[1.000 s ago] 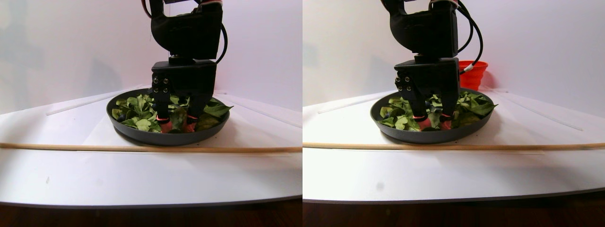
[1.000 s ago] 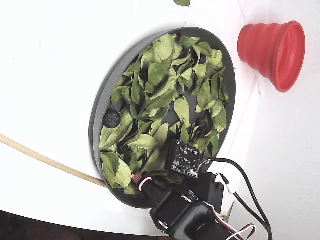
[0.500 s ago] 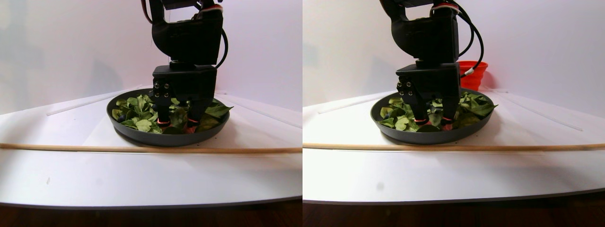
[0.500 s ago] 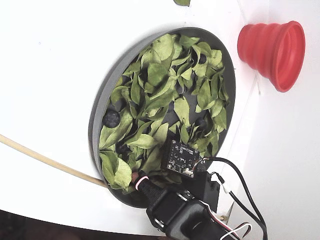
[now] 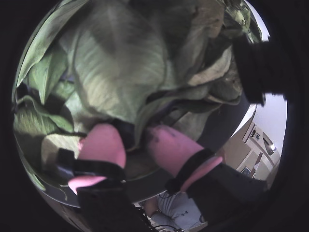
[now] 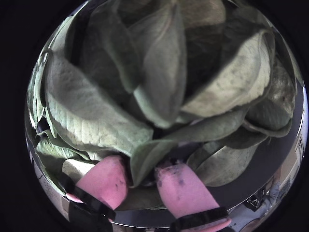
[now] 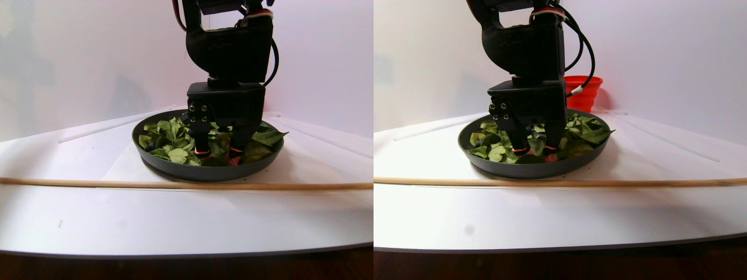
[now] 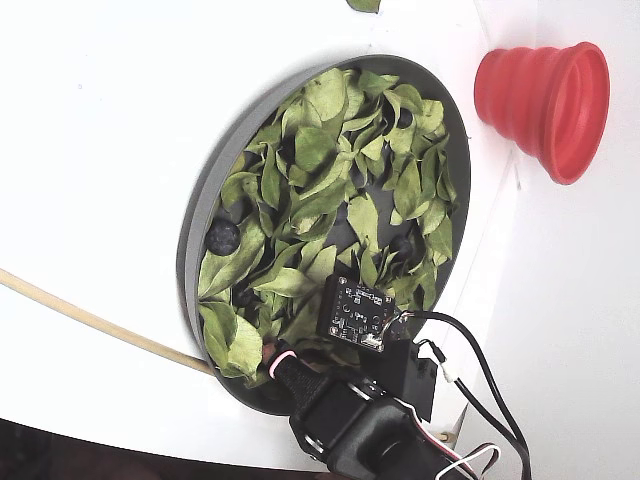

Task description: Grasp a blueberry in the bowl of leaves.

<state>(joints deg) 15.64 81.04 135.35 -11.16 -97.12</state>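
Observation:
The dark-grey bowl (image 8: 195, 240) holds a loose heap of green leaves (image 8: 330, 200). A dark blueberry (image 8: 222, 237) lies among the leaves at the bowl's left, and another (image 8: 403, 243) at the right. My gripper (image 5: 137, 142) is down in the leaves near the bowl's rim (image 5: 145, 181), and its pink fingertips (image 6: 104, 179) stand apart. A leaf edge (image 6: 145, 159) hangs between them, with a dark patch beside one finger; I cannot tell whether it is a berry. In the stereo pair view the gripper (image 7: 216, 153) reaches down into the bowl (image 7: 175, 169).
A red ribbed cup (image 8: 545, 90) stands beside the bowl, and also shows in the stereo pair view (image 7: 583, 90). A thin wooden stick (image 7: 175, 184) lies across the white table in front of the bowl. A cable (image 8: 470, 340) loops from the arm.

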